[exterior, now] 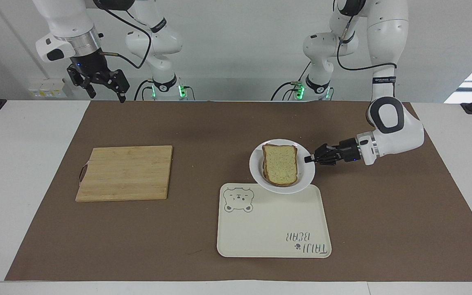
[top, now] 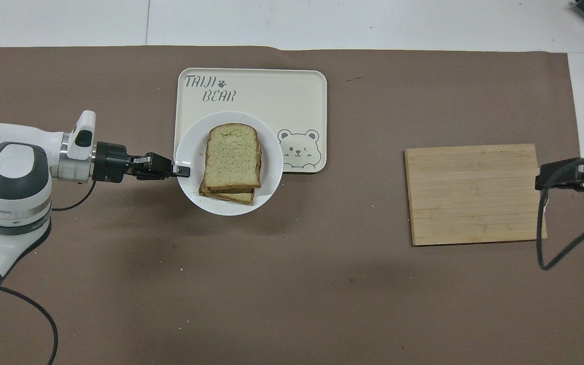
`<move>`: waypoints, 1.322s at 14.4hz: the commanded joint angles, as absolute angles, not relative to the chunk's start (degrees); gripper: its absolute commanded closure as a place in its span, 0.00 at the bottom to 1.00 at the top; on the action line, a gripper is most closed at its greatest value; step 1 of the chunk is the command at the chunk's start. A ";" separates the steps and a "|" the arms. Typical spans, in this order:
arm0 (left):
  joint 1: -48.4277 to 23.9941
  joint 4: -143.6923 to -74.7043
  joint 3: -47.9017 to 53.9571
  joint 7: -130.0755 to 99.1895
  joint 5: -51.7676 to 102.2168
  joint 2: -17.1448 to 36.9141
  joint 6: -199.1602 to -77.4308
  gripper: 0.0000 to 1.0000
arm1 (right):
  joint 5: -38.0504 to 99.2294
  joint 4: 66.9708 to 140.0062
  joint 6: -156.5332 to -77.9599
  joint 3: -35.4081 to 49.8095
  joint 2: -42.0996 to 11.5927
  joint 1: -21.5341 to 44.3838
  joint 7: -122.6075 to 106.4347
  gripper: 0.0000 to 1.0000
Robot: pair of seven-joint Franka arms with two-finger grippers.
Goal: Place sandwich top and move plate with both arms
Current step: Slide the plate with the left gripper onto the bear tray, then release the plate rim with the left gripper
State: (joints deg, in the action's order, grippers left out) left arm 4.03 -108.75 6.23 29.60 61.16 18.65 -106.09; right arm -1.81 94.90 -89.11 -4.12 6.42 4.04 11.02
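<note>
The sandwich top [exterior: 280, 163], a pale speckled slice with a brown crust, already lies on the stack on the plate [exterior: 307, 177]. The left end effector [exterior: 309, 158] is clamped on the plate's rim and holds it over the tray's [exterior: 273, 229] edge nearest the robots; setting it down remains. The right end effector [exterior: 104, 85] waits open, raised by the cutting board at its own end.

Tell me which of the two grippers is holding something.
The left gripper: it is shut on the plate's rim, carrying it over the tray. The right gripper hangs open, holding nothing.
</note>
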 commanded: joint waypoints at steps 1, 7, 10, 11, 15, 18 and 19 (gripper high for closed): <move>3.69 -98.64 6.42 28.04 60.29 26.78 -103.89 1.00 | -1.58 93.43 -87.71 -3.60 5.71 3.43 9.58 0.00; 3.08 -88.08 7.12 27.69 60.29 36.02 -104.94 1.00 | -1.67 93.34 -87.98 -3.69 5.63 3.34 9.75 0.00; 2.55 -84.38 7.03 26.28 60.21 38.66 -105.29 1.00 | -1.67 93.34 -87.98 -3.69 5.63 3.08 9.76 0.00; 2.20 -83.59 6.94 25.76 60.21 39.37 -106.60 1.00 | -1.67 93.34 -87.98 -3.69 5.63 3.16 9.76 0.00; 0.97 -83.58 7.03 24.52 59.42 39.99 -109.15 1.00 | -1.67 93.34 -87.98 -3.69 5.63 3.16 9.76 0.00; 0.97 -82.97 7.03 24.61 59.33 42.53 -110.04 1.00 | -1.67 93.34 -87.98 -3.69 5.63 3.16 9.76 0.00; 1.05 -82.53 7.03 24.52 59.33 42.80 -110.13 1.00 | -1.67 93.34 -87.98 -3.69 5.63 3.16 9.76 0.00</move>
